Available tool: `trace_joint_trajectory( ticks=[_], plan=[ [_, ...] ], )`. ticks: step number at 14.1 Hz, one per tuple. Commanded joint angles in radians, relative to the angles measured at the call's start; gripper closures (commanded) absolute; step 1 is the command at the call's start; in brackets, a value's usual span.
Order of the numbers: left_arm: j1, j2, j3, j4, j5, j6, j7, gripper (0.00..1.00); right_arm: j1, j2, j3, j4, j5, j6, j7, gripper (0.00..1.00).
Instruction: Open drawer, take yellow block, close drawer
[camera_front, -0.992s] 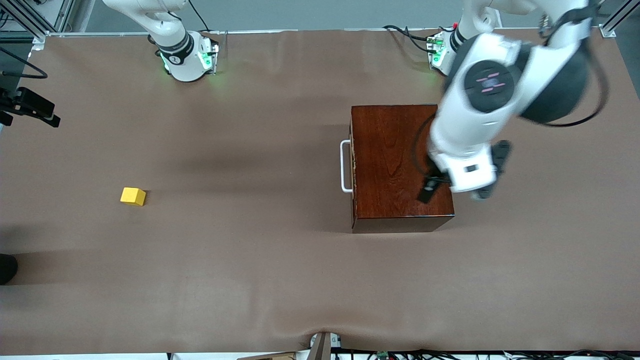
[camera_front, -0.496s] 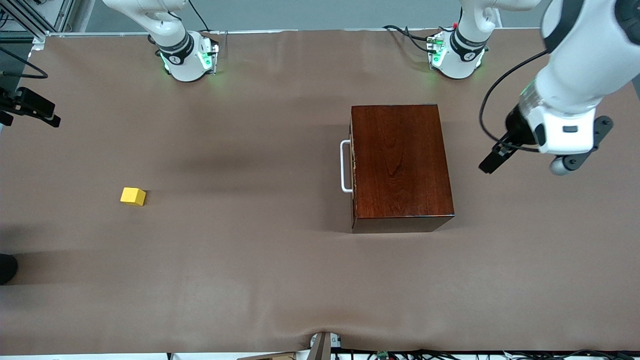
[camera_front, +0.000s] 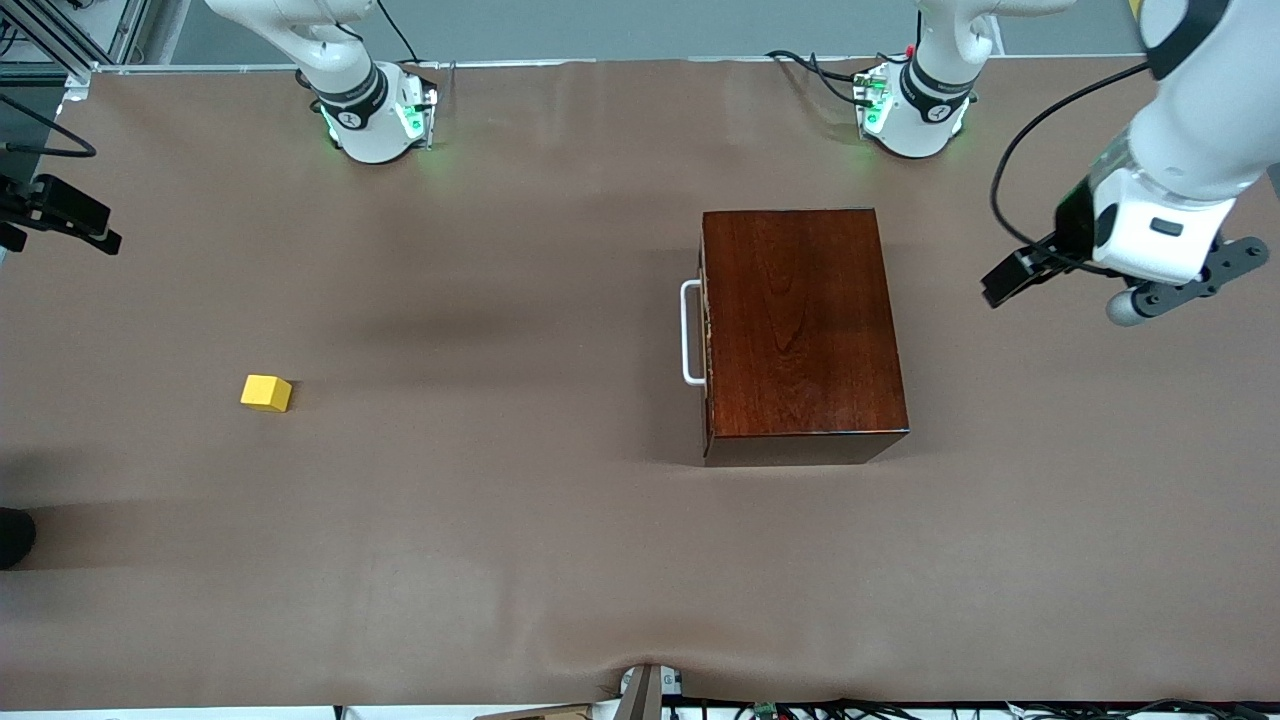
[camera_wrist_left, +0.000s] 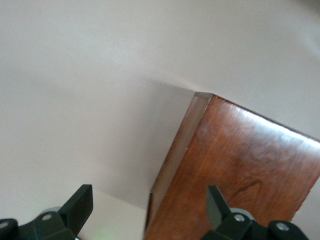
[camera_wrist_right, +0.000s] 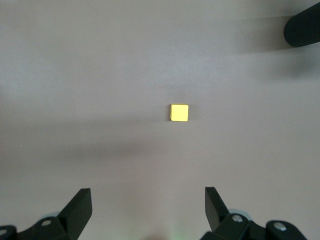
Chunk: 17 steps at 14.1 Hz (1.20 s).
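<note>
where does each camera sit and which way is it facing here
Front view: high across the table, facing both bases; shows the wooden box with the drawer shut, the yellow block, and the left tool in the air past the box at the left arm's end.
Left wrist view: looks down on the box's corner, own open fingers showing.
Right wrist view: looks down on the block, own open fingers showing.
Shared: front and right wrist both show the block.

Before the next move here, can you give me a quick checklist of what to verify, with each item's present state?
1. Drawer shut in the wooden box, handle free: ok.
2. Yellow block out on the table, not in the drawer: ok.
3. Left pincer open, empty, off the box's edge toward the left arm's end: ok.
4. Right pincer open, empty, over the block: ok.
5. More inside the drawer: cannot tell.
</note>
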<state>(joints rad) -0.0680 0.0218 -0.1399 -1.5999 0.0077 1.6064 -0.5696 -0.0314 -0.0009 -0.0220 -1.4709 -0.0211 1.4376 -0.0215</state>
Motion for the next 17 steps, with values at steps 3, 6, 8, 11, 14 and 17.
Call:
trace_joint_trajectory(
  ticks=[3,6,8,11,14,17],
  plan=[
    [0.040,-0.057,-0.003,-0.020,-0.018,-0.072,0.256,0.00,-0.004,-0.027,0.005,-0.023,0.004,-0.002,0.012,0.00],
    [0.037,-0.083,0.045,-0.008,-0.018,-0.095,0.423,0.00,-0.005,-0.027,0.005,-0.023,0.004,-0.006,0.012,0.00],
    [0.037,-0.083,0.068,0.014,-0.017,-0.131,0.485,0.00,-0.004,-0.027,0.005,-0.023,0.004,-0.008,0.012,0.00],
    [0.045,-0.083,0.066,0.043,-0.006,-0.137,0.484,0.00,-0.005,-0.027,0.005,-0.023,0.004,-0.008,0.012,0.00],
    [0.045,-0.074,0.062,0.061,-0.003,-0.152,0.474,0.00,-0.005,-0.027,0.005,-0.023,0.004,-0.008,0.012,0.00],
    [0.045,-0.062,0.068,0.064,-0.002,-0.154,0.471,0.00,-0.005,-0.027,0.005,-0.023,0.004,-0.006,0.012,0.00]
  ],
)
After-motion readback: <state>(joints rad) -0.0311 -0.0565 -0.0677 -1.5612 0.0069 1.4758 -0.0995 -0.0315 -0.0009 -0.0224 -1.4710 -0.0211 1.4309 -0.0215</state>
